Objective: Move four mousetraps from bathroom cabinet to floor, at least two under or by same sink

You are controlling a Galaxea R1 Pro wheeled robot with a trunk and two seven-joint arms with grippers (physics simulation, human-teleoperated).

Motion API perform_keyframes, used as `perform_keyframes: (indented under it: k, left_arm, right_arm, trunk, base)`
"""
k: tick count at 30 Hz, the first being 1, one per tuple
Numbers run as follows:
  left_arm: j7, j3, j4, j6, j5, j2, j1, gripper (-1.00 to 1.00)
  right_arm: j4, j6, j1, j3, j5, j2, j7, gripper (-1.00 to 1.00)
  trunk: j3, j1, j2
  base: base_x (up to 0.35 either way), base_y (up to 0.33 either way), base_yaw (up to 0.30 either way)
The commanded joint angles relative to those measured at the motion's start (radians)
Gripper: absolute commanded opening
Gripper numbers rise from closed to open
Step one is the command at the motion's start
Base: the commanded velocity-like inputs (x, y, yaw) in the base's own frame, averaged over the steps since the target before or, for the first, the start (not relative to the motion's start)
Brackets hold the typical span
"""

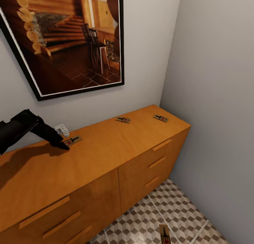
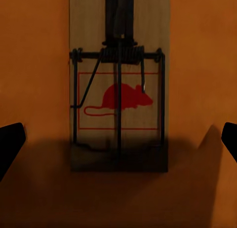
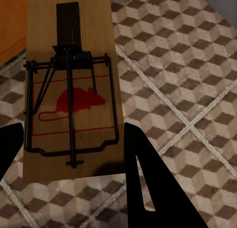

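Where black left gripper (image 1: 65, 145) hovers spread over flat tan wooden mousetrap (image 1: 72, 141) on orange-brown wooden cabinet (image 1: 106, 156), fingertips half cut off; right gripper (image 3: 74, 154) clamps another trap (image 3: 71, 90) above cube-patterned tiled floor (image 3: 197, 65).

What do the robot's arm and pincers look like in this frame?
The left arm is matte black, made of angular blocky segments that taper to a slim pointed left pincer. The right pincer has plain black wedge-shaped fingers, one with a thin triangular cut-out. No cables or markings are visible.
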Motion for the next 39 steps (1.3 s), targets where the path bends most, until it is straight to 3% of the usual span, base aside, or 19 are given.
perform_keyframes:
  k: [1,39]
  left_arm:
    - [-0.006,-0.001,-0.001,0.008,-0.005,0.001,-0.001,1.00]
    - [-0.006,-0.005,0.035,0.007,-0.005,-0.001,-0.001,1.00]
  right_arm:
    - [0.001,-0.003,-0.001,-0.005,0.005,0.000,-0.005,-1.00]
    - [0.001,-0.003,-0.001,-0.005,0.005,0.000,-0.005,-1.00]
  trunk:
    - [-0.001,0.000,-0.001]
    - [-0.001,0.000,-0.001]
  base:
    - [0.000,0.000,0.000]
    - [0.000,0.000,0.000]
